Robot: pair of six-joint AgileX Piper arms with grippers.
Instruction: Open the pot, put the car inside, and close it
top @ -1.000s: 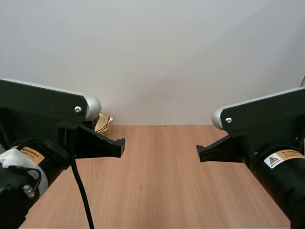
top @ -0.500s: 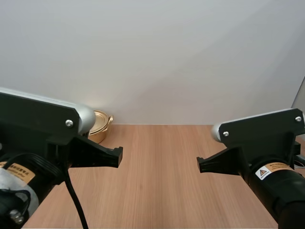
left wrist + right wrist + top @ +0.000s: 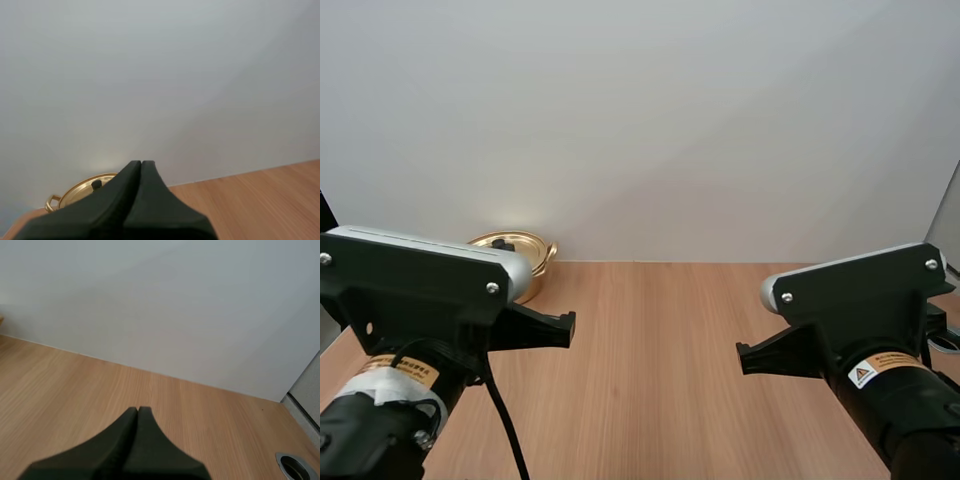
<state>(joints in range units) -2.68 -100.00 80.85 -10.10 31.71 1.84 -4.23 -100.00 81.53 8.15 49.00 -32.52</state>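
A gold pot (image 3: 516, 248) with its lid on and a dark knob stands at the table's far left by the wall, partly hidden behind my left arm. The left wrist view has the pot (image 3: 82, 189) just past my left gripper (image 3: 140, 163), whose fingers lie together as one dark wedge, holding nothing. In the high view the left gripper (image 3: 565, 328) hangs above the table, in front of the pot. My right gripper (image 3: 138, 410) is shut on nothing too, and the right gripper (image 3: 744, 358) hovers over the wood at the right.
The wooden table (image 3: 650, 350) runs to a plain white wall at the back. A round metal cable hole (image 3: 295, 465) sits in the table near its right edge.
Both arms have dropped lower in the high view, and the left arm has uncovered more of the pot and its lid. The left gripper has closed; the right gripper stayed shut.
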